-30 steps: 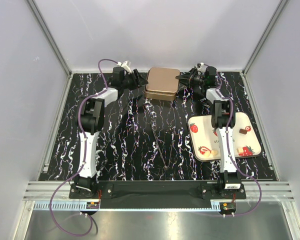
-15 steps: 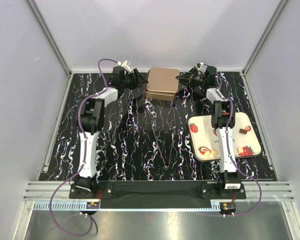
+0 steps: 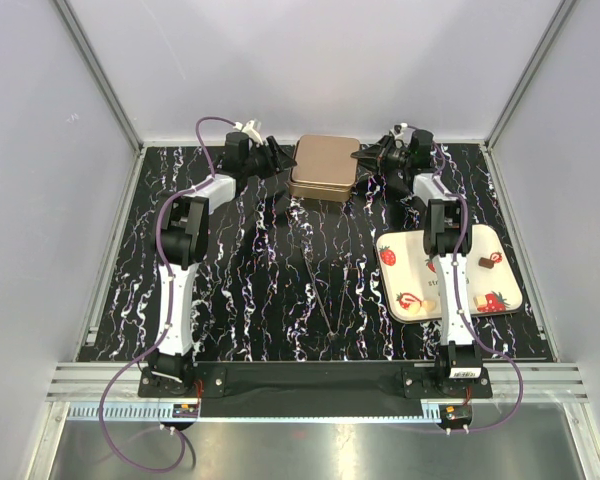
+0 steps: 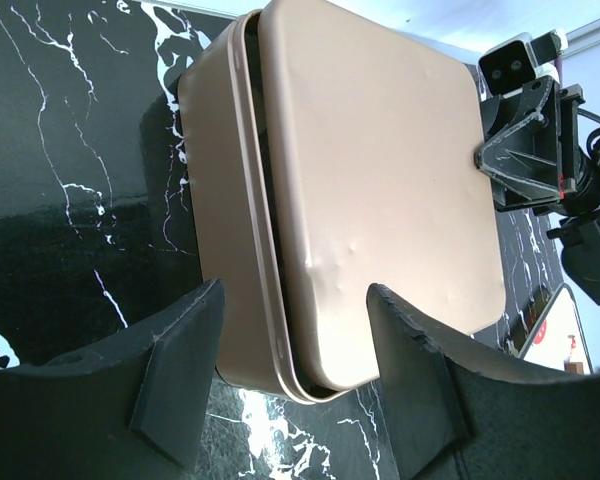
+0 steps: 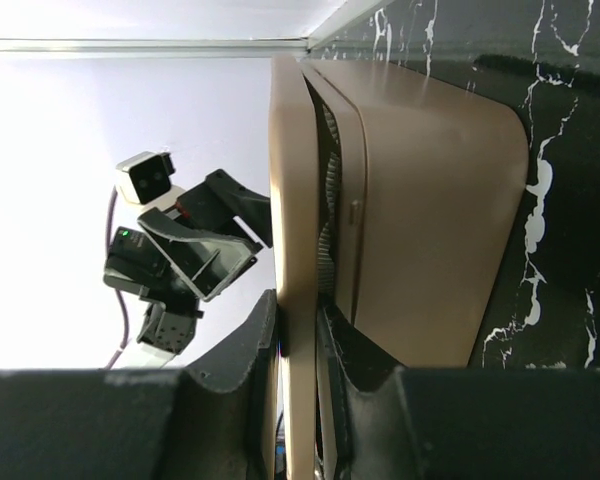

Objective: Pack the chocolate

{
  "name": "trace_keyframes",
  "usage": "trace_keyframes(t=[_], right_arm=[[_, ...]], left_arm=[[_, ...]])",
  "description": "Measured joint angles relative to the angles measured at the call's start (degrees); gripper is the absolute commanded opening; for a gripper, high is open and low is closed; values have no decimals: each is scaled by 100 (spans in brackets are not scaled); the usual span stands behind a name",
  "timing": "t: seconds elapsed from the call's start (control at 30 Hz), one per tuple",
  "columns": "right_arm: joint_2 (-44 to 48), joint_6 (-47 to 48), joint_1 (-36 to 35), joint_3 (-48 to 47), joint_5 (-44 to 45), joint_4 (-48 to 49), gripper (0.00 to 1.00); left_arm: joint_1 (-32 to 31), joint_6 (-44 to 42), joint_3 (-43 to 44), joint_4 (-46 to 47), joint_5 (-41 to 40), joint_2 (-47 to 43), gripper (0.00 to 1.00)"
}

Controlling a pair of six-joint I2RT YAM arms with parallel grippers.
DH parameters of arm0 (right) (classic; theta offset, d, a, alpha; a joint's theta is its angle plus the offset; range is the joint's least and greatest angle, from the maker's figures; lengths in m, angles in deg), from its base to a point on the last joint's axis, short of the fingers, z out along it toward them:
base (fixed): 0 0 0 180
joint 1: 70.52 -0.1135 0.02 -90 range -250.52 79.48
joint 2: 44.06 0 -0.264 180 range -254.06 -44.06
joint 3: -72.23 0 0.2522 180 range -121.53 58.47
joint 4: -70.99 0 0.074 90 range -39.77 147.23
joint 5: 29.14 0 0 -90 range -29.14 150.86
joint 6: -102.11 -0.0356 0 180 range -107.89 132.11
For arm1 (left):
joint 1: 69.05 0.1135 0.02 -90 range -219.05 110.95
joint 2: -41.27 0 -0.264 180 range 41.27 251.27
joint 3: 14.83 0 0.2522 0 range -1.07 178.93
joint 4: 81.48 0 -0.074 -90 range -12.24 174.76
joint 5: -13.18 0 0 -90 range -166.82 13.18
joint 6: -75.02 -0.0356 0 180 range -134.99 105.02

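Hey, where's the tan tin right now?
Top view: the tan tin sits far-centre on the table, between the left gripper and the right gripper, which pinches it.

My table (image 3: 250, 270) is black with white wiggly lines, like stone. Pale grey walls (image 3: 320, 60) stand on three sides, bright and even, and the shiny strip (image 3: 310, 450) down front may be metal.
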Motion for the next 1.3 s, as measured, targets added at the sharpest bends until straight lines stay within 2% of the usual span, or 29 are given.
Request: trace_keyframes(t=[0.23, 0.43, 0.6, 0.7, 1.3], right_arm=[[308, 789, -24, 133, 271, -782, 25], [372, 896, -13, 190, 328, -879, 29], [492, 938, 0, 313, 376, -868, 41], [544, 994, 7, 341, 391, -876, 44], [619, 1150, 59, 756, 1010, -896, 44]], left_arm=[[0, -37, 2, -55, -2, 0, 64], [0, -85, 2, -118, -2, 0, 64], [0, -116, 2, -186, -2, 0, 64], [2, -127, 2, -212, -4, 0, 64], [2, -170, 2, -216, -2, 0, 64]])
